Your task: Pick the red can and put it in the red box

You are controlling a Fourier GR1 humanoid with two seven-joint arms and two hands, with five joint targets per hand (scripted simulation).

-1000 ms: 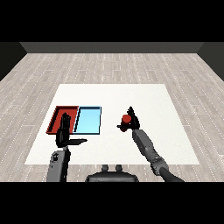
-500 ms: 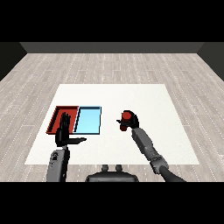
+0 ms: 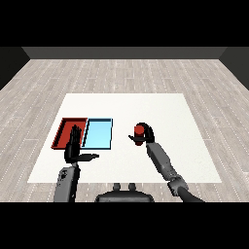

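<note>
Head view: white table (image 3: 160, 104) on a floor of pale grey planks (image 3: 121, 73), dark walls behind. Red tray (image 3: 63, 131) and light blue tray (image 3: 98, 133) lie side by side, touching, at the table's left. Red can (image 3: 139, 130) is a small upright cylinder (plain red, no label readable), well right of both trays, with the right robot hand (image 3: 144, 137) curled round it. Left robot hand (image 3: 74, 148) is open, fingers straight, thumb out, over the red tray's near edge.
</note>
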